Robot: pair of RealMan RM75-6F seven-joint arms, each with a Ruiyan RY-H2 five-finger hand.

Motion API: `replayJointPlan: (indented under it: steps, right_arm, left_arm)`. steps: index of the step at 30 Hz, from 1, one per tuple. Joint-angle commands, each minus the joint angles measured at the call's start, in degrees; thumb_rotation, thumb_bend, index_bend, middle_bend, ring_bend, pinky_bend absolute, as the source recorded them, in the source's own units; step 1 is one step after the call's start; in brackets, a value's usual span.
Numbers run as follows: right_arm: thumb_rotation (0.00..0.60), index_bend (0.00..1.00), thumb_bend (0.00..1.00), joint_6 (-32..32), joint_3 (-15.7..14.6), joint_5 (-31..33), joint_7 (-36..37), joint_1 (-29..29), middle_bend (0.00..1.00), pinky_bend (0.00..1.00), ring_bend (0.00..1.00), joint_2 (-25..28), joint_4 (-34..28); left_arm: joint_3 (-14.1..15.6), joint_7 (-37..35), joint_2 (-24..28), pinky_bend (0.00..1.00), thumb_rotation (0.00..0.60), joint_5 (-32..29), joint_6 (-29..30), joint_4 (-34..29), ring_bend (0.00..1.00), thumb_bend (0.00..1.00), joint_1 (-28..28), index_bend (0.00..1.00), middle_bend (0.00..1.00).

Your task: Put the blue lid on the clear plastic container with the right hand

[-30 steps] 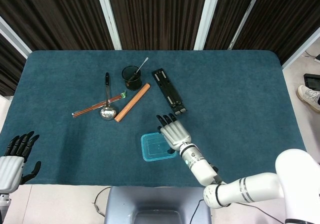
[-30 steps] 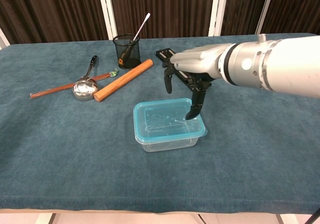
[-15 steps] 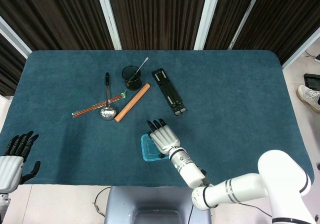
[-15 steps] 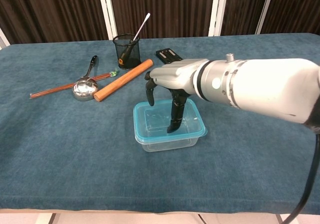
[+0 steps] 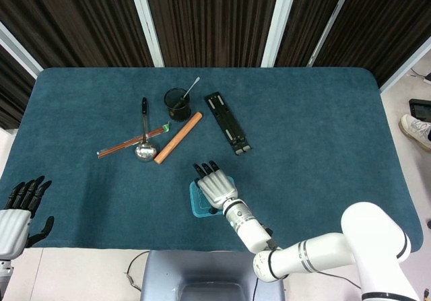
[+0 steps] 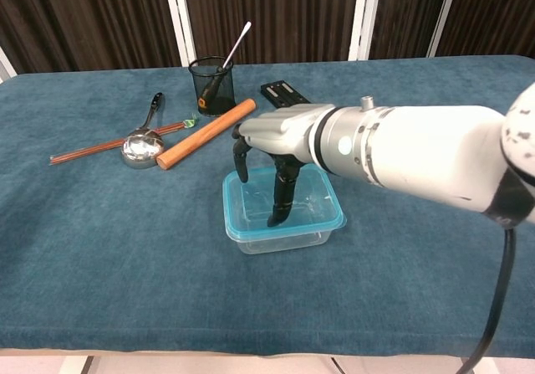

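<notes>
The right hand (image 6: pixel 272 161) hangs over the clear plastic container (image 6: pixel 284 231) at the centre of the chest view, its dark fingers (image 6: pixel 281 197) pointed downward with one fingertip touching the blue lid (image 6: pixel 322 215) that already sits on the container's rim. The fingers are spread apart and grip nothing. In the head view, the same hand (image 5: pixel 213 184) covers most of the lidded container (image 5: pixel 197 203), low and centre in the frame, on the teal table (image 5: pixel 323 126). The left hand (image 5: pixel 19 210) rests at the lower left edge of the head view, fingers apart and holding nothing. Toward the upper left of the container lie a wooden rolling pin (image 6: pixel 206 133), a metal ladle (image 6: pixel 143 146), and a black mesh cup (image 6: pixel 211 84); a black folding stand (image 5: pixel 227 122) lies beyond.
</notes>
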Motion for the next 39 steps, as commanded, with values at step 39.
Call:
replayJointPlan:
  steps: [39]
  right_arm:
    - [0.600, 0.46, 0.18, 0.15, -0.86, 0.33, -2.09, -0.07, 0.04, 0.02, 0.00, -1.18, 1.80]
  left_arm:
    - [0.04, -0.17, 0.00, 0.06, 0.600, 0.14, 0.26, 0.06, 0.00, 0.42, 0.15, 0.00, 0.00]
